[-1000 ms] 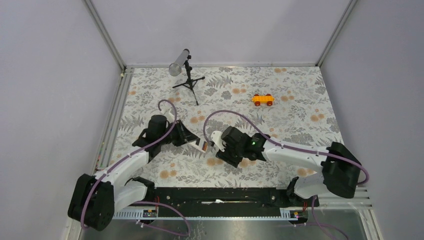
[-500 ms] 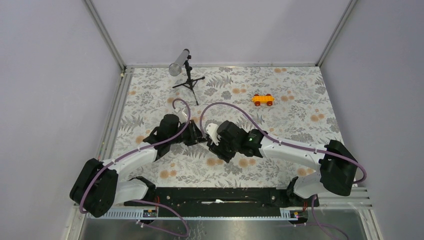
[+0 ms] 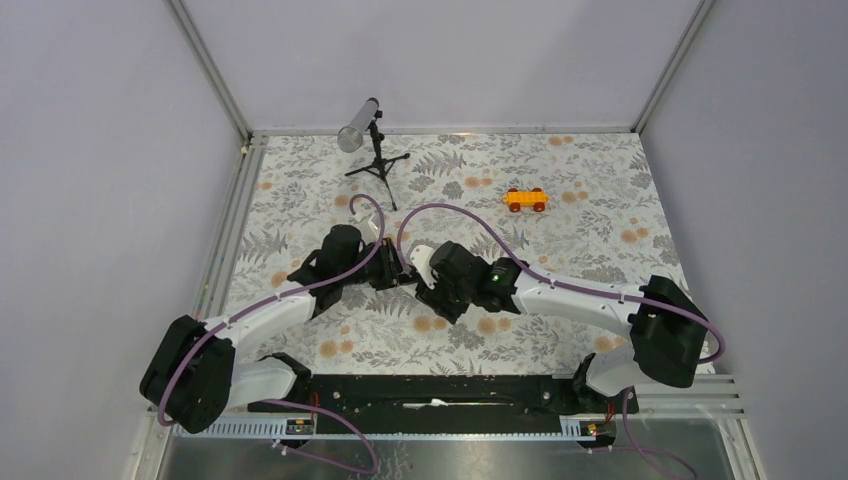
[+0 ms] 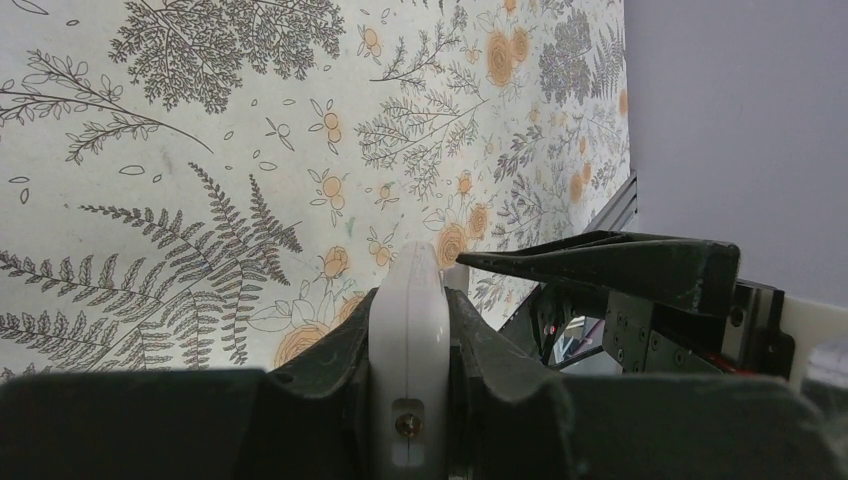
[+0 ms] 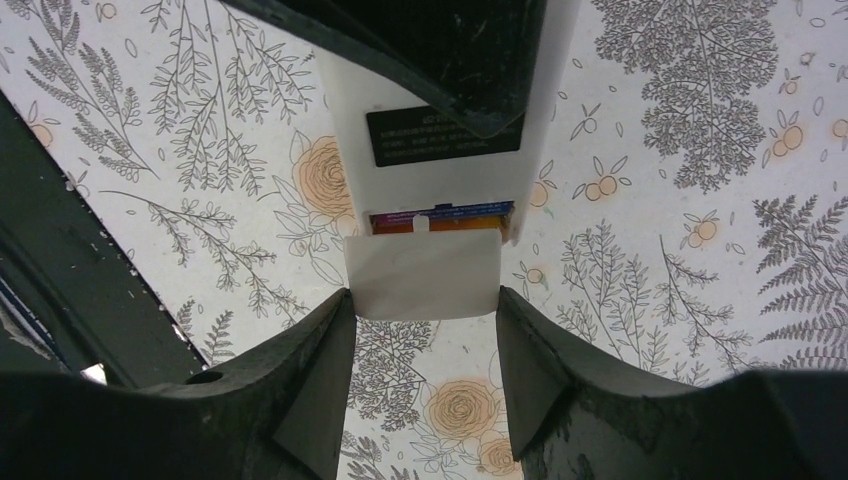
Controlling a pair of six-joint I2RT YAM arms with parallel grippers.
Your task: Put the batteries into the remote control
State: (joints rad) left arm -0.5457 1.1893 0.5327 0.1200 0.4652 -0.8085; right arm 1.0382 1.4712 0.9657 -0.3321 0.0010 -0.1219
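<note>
Slim, smooth white remote control (image 4: 412, 270) sits clenched in the left gripper (image 4: 411, 310); the right gripper (image 5: 423, 296) pinches its rectangular battery cover (image 5: 425, 272), orange and purple batteries (image 5: 440, 216) showing at its edge.

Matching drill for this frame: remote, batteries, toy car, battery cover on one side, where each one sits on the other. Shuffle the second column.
1. remote control
2. batteries
3. toy car
4. battery cover

a. standing apart, far right
b. inside the remote's open compartment
c. clamped edge-on in the left gripper jaws
d. between the right gripper jaws

Pairs: 1-c, 2-b, 3-a, 4-d
</note>
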